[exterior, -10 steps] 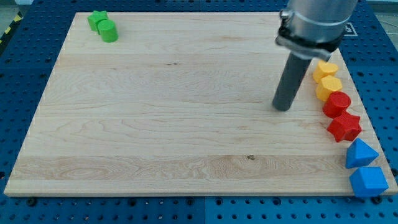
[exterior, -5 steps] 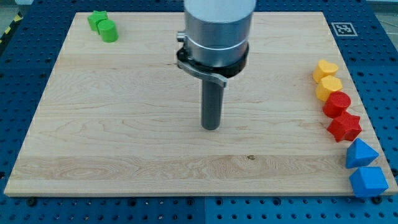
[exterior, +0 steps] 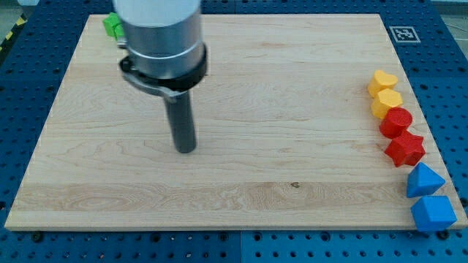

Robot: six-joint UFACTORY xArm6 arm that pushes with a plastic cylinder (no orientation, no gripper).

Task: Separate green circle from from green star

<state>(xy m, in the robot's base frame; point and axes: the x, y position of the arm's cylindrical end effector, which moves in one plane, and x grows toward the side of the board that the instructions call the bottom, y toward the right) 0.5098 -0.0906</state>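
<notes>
Green star-shaped block (exterior: 110, 23) sits at the far upper-left corner of the board, only a sliver of it visible beside the arm's grey cylindrical housing (exterior: 159, 36); its points and axis cannot be made out; only a thin left edge of the green circle can be seen beside the star, the housing covering the rest.

Pale wooden board (exterior: 241, 175), smooth with fine horizontal grain, lies on a blue perforated table (exterior: 22, 241); a small printed marker (exterior: 404, 33) sits at the board's upper-right corner.

The arm's housing narrows to a straight dark rod; my tip (exterior: 186, 150) rests on bare wood left of centre, well apart from the green star and below it; there are no jaws on this rod, so nothing is clasped.

Along the view's right edge runs a column of blocks, top to bottom: yellow heart-shaped block (exterior: 382, 81); yellow rounded block (exterior: 386, 103); red rounded block (exterior: 395, 121); red star-shaped block (exterior: 405, 149); blue triangular block (exterior: 423, 180); blue angular block (exterior: 433, 212); neighbours touching or nearly so.
</notes>
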